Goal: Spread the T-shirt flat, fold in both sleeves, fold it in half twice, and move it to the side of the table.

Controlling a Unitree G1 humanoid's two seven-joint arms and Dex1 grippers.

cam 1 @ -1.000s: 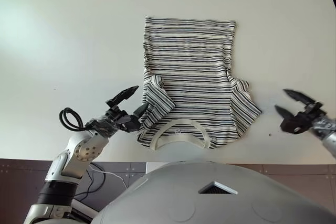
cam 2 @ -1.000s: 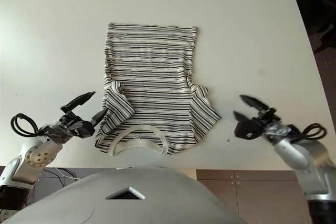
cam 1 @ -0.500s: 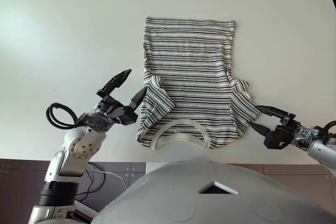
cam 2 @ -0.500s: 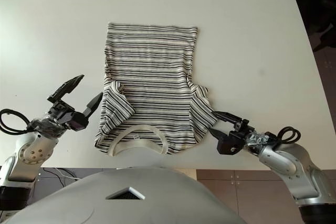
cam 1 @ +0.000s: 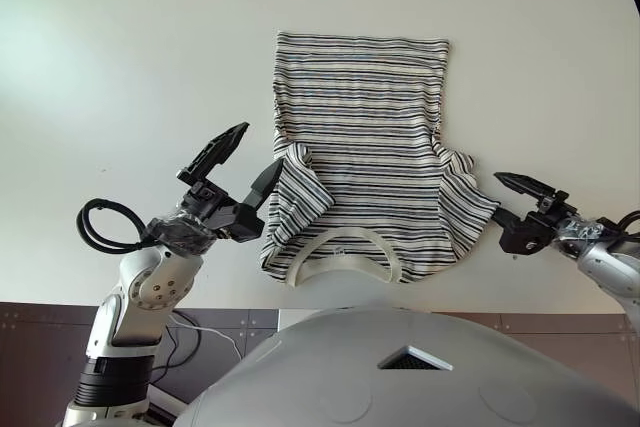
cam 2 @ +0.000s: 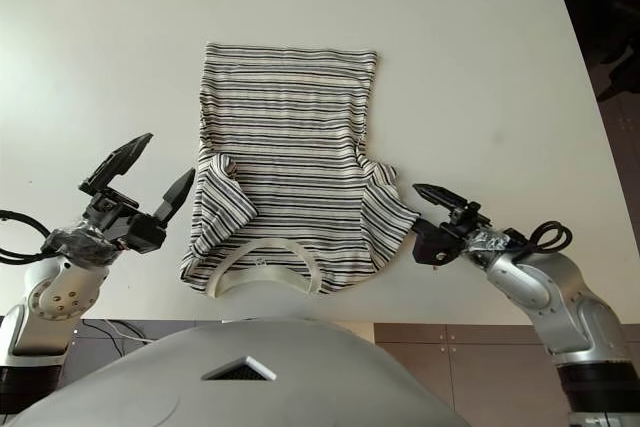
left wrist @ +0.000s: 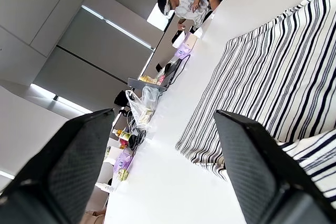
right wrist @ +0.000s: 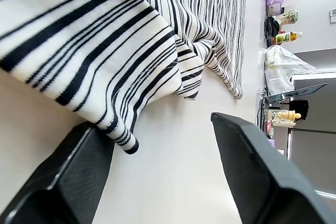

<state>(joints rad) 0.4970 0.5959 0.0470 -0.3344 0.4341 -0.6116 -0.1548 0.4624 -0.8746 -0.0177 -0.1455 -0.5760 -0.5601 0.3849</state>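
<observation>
Striped T-shirt (cam 1: 360,147) lies mid-table on the white table (cam 1: 120,67), hem at the far side, collar (cam 1: 345,255) at the near edge. There's a small tag (cam 1: 340,244) inside the collar, but its print is too small for me to read. Left sleeve (cam 1: 300,187) is folded in over the body. Right sleeve (cam 1: 468,202) is bunched and sticks out toward the near right.

My left gripper (cam 1: 260,145) hangs just left of the folded sleeve with its fingers spread wide, holding nothing. My right gripper (cam 1: 499,199) sits at the right sleeve's outer edge, fingers also spread, with the sleeve corner lying over one finger's tip. Bags and bottles (left wrist: 128,148) stand beyond the table's far side, and I can't read their labels.
</observation>
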